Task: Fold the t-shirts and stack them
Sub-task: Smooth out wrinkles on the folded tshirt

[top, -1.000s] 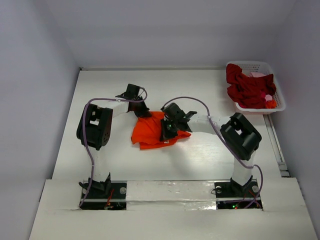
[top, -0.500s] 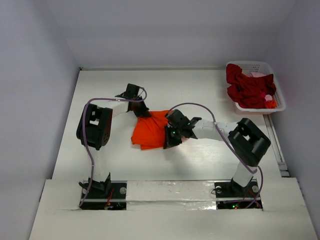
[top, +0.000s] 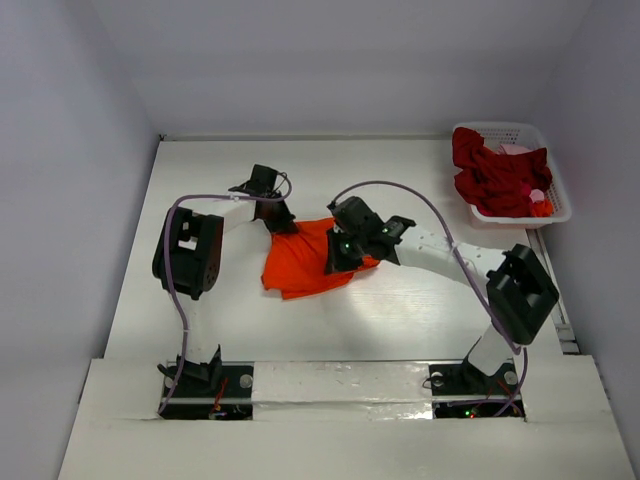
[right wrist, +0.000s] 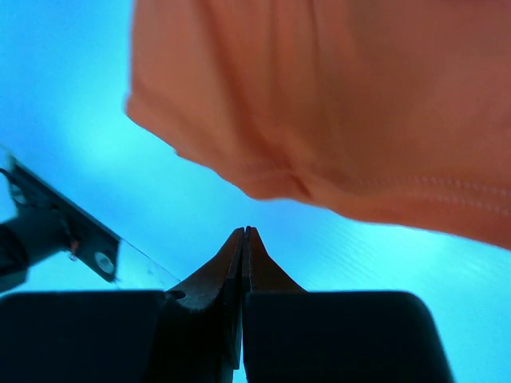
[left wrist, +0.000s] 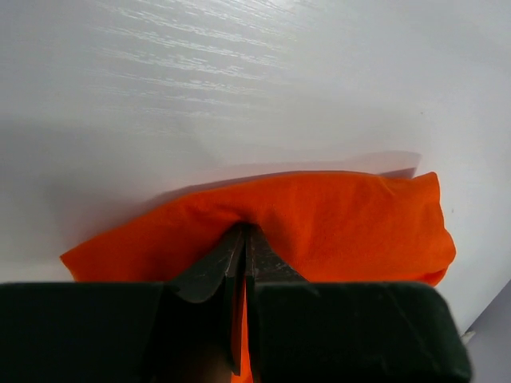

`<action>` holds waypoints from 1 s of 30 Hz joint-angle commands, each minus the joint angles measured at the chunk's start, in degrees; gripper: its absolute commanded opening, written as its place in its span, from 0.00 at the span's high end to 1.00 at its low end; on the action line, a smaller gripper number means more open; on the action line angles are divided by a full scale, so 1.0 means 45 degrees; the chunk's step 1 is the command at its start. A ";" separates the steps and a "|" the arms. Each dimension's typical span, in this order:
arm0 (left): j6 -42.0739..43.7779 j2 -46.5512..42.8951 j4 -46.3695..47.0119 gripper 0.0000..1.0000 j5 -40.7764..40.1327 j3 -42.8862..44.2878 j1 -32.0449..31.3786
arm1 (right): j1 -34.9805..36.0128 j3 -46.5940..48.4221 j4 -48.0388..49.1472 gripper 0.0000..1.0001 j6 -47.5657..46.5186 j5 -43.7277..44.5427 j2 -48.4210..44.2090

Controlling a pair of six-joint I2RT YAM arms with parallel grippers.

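The bright orange t-shirt [top: 298, 266] lies bunched in the middle of the table. My left gripper [top: 284, 225] is at its far left corner, shut on the cloth; orange fabric [left wrist: 343, 215] sits between the closed jaws [left wrist: 244, 233]. My right gripper [top: 336, 262] is over the shirt's right part, shut and empty [right wrist: 244, 233]. In the right wrist view the shirt's hemmed edge [right wrist: 335, 96] lies just beyond the fingertips, apart from them. Dark red t-shirts [top: 490, 176] and a pinkish one [top: 516, 150] are heaped in the basket.
The white plastic lattice basket [top: 500, 127] stands at the back right corner of the table. A purple cable [top: 400, 200] arcs over the right arm. Walls close in the table on the left, back and right.
The right arm's elbow has swung right and towards the near edge. The right gripper has turned and shifted slightly over the shirt's right side. The left gripper has stayed put.
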 commanded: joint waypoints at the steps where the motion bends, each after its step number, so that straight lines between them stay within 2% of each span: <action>1: 0.0478 -0.0772 -0.1212 1.00 -0.0852 0.0545 0.0158 | -0.0135 0.1282 -0.0303 1.00 -0.0333 0.0153 0.0649; 6: 0.0576 -0.1593 -0.1758 1.00 -0.0892 0.1014 0.0158 | -0.0585 0.2239 -0.0283 1.00 -0.0430 0.0132 0.1509; 9: 0.0557 -0.1963 -0.1954 0.94 -0.0872 0.1307 0.0158 | -0.0839 0.2571 -0.0381 1.00 -0.0586 0.0093 0.1860; 13: 0.0576 -0.2432 -0.2286 0.73 -0.0833 0.1834 0.0158 | -0.1093 0.2689 -0.0303 1.00 -0.0839 0.0189 0.2096; 16: 0.0615 -0.3096 -0.2598 0.65 -0.0794 0.1894 0.0158 | -0.1521 0.2962 -0.0342 1.00 -0.1035 0.0385 0.2388; 18: 0.0713 -0.3603 -0.2793 0.65 -0.0774 0.1661 0.0158 | -0.1893 0.3157 -0.0380 1.00 -0.1211 0.0405 0.2584; 21: 0.0772 -0.3976 -0.2621 0.73 -0.0833 0.0667 0.0275 | -0.2558 0.3743 -0.0478 1.00 -0.1484 0.0230 0.3189; 25: 0.0577 -0.4347 -0.1878 0.77 -0.0813 -0.1226 0.0275 | -0.2676 0.4602 -0.0810 1.00 -0.1836 0.0307 0.3911; 30: 0.0537 -0.4367 -0.1409 0.78 -0.0852 -0.2129 0.0275 | -0.2676 0.5422 -0.0850 1.00 -0.1915 0.0191 0.4692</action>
